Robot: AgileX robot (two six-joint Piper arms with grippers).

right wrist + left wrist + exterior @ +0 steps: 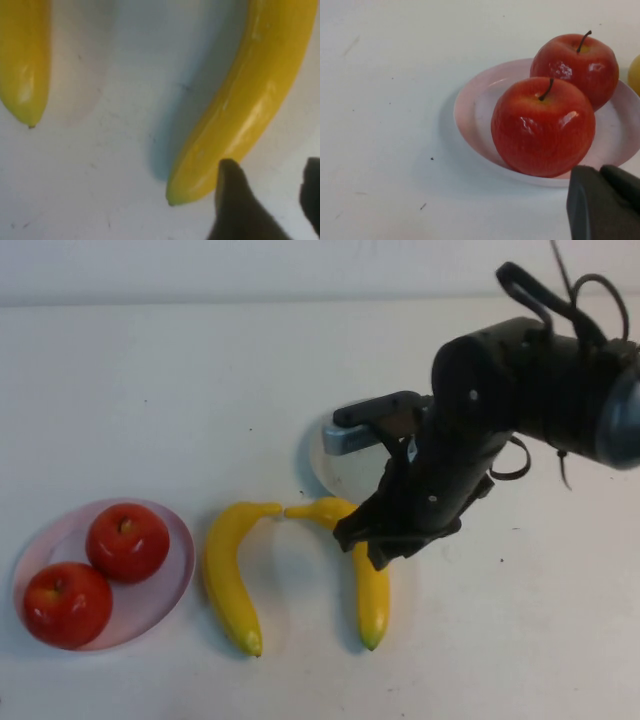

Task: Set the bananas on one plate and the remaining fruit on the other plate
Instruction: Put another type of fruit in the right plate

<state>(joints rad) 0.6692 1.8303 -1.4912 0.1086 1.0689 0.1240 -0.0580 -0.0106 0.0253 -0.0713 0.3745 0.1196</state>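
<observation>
From the raised camera I see a white tabletop (150,390). The pale pink plate (170,585) sits toward the near left with both red apples (127,542) on it, touching each other. Beside that plate, on its right, two yellow bananas (228,575) lie directly on the tabletop, their stem ends almost meeting. The grey-blue plate (335,465) lies beyond the bananas, mostly hidden by my right arm. My right gripper (267,200) hangs just over the right-hand banana (245,105), fingers parted, grasping nothing. My left gripper (605,200) hovers near the pink plate, clenched and empty.
</observation>
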